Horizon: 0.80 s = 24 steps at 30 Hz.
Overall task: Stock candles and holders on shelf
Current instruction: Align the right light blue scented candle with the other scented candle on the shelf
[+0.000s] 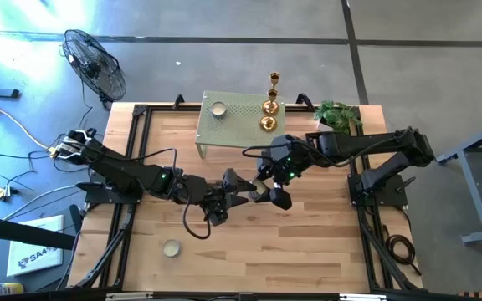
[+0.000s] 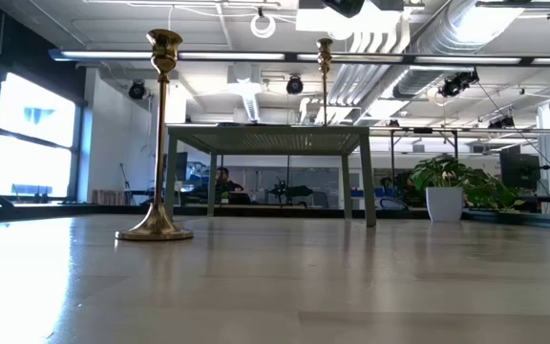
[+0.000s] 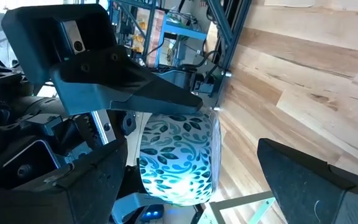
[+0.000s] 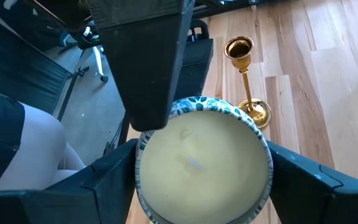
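Note:
A round candle (image 4: 204, 158) has cream wax and a white wall with a teal leaf pattern (image 3: 179, 155). It is held above mid-table, between both grippers. My right gripper (image 4: 204, 180) is shut on it. My left gripper (image 3: 191, 186) is open, with its fingers standing on either side of the candle. The sage-green shelf (image 1: 241, 117) carries one candle (image 1: 217, 109) and two gold holders (image 1: 270, 106) (image 1: 267, 123). A tall holder (image 2: 160, 143) stands by its base on the table and also shows in the right wrist view (image 4: 248, 81). Another candle (image 1: 171, 247) lies near the front edge. My right gripper pinches the candle's round wall (image 4: 140, 168) between its two fingers, on opposite sides. The fingers (image 4: 316, 180) come slanting down from the table's right. The candle is lifted clear of the table, wax face toward the wrist. My left gripper: one finger (image 4: 154, 62) reaches the candle's rim; I cannot tell if it touches.
A potted plant (image 1: 338, 115) stands at the table's far right corner. A fan (image 1: 94, 63) stands on the floor beyond the far left corner. Black frame rails (image 1: 132, 167) run along the table's sides. A person's leg (image 4: 23, 149) shows beside the table.

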Motion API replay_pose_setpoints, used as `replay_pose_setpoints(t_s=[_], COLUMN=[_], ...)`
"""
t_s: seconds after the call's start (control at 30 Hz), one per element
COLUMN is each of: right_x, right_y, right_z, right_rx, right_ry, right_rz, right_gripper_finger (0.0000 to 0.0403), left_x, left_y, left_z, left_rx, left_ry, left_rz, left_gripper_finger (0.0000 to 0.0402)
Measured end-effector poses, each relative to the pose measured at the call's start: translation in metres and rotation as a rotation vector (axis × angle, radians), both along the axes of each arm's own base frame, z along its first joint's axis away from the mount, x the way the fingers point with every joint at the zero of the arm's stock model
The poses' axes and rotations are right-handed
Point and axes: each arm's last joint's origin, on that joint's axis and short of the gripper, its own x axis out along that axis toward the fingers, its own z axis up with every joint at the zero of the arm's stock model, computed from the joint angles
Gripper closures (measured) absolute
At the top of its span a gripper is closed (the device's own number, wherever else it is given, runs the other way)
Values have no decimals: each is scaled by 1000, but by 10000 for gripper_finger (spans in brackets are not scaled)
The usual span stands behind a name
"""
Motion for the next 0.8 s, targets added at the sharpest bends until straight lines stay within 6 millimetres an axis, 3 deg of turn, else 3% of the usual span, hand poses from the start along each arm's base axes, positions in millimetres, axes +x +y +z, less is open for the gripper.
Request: replay_pose_setpoints(t_s=[0.4,0.8], right_x=[10,12], right_y=[3,2], right_z=[-11,2], right_rx=[47,2], right_ry=[31,-8], right_rz=[50,54], right_gripper_finger=[114,114], left_x=[2,2], left_y=[0,-1], left_z=[-3,-4], left_rx=[-19,-10], left_ry=[8,10], left_rz=[13,9], left_gripper_finger=[46,46])
